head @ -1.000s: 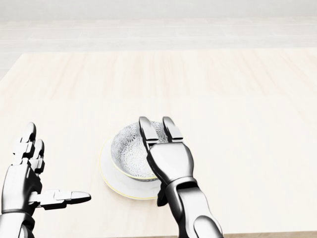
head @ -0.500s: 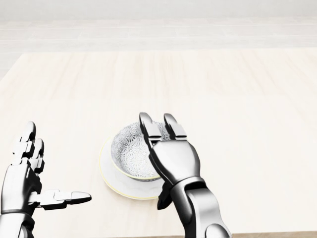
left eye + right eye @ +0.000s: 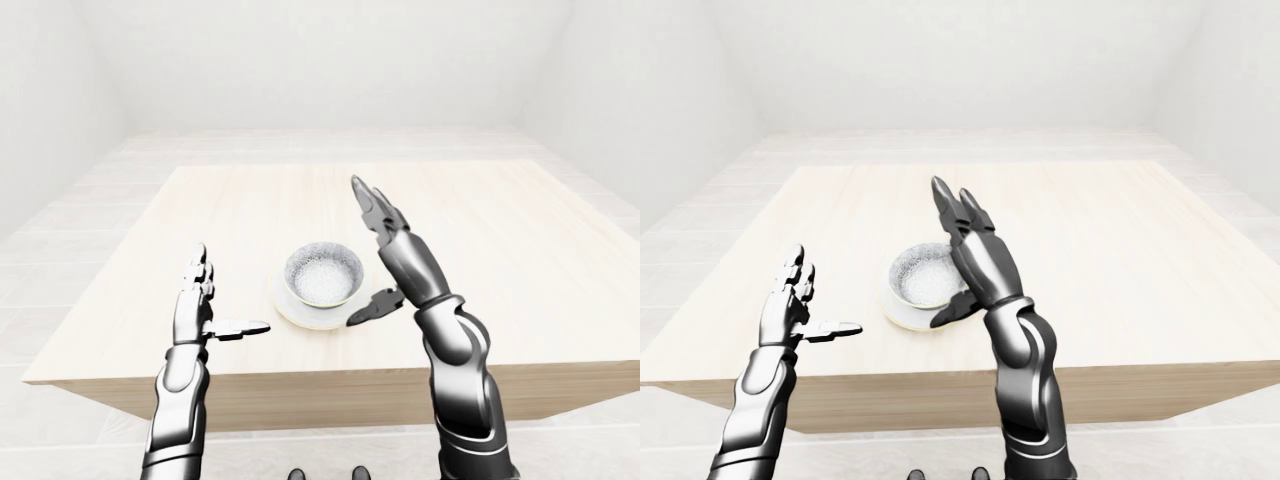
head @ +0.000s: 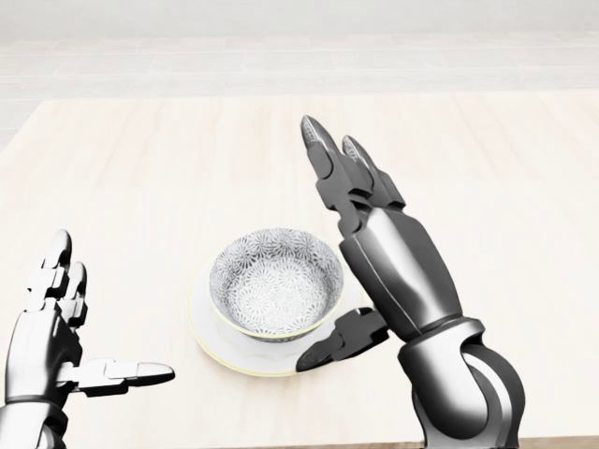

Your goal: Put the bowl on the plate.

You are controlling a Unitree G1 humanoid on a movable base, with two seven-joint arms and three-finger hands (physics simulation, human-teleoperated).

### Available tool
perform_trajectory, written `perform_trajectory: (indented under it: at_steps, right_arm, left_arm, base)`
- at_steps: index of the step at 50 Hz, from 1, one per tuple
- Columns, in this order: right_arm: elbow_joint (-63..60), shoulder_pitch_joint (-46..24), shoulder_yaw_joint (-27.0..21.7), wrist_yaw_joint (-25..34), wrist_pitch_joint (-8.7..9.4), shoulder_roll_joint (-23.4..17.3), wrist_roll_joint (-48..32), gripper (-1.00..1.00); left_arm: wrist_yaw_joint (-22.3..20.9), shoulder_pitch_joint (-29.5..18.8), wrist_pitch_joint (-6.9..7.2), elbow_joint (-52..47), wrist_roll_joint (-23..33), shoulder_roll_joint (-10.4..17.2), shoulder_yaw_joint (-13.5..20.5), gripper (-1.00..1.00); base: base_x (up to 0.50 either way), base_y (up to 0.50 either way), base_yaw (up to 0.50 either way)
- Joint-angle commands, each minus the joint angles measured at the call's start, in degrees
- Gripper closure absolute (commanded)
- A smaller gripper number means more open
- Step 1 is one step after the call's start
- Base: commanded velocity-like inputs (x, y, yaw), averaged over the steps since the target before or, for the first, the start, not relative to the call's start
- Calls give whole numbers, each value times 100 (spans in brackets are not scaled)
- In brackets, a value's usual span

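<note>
Fingers [image 4: 323, 159] of R hand [image 4: 398, 267] spread wide, held upright just right of bowl [image 4: 271, 285], bowl sits on plate [image 4: 208, 337], L hand [image 4: 47, 337] fingers apart, head view's bottom left, over table [image 4: 140, 168]

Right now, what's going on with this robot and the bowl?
The patterned bowl already sits on the plate on the wooden table. The robot's right hand is open and raised just right of the bowl, holding nothing. Its left hand hovers open, well to the left, apart from both.

One bowl [image 4: 271, 282], one plate [image 4: 213, 346]
</note>
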Motion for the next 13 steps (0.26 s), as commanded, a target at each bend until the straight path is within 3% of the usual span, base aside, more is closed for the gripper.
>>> perform_trajectory:
  at_steps: [1,13]
  right_arm:
    - [-999,362,-251,-127,0,-278,1349,-100]
    - [-1000,478,-253,-394,0,-571,1720,-100]
  left_arm:
    - [-2,-1,32,-39,4,-8,-36,-100]
    - [37,13,36,-97,35,-40,-60,-100]
  base:
    - [0,0,0]
    - [0,0,0]
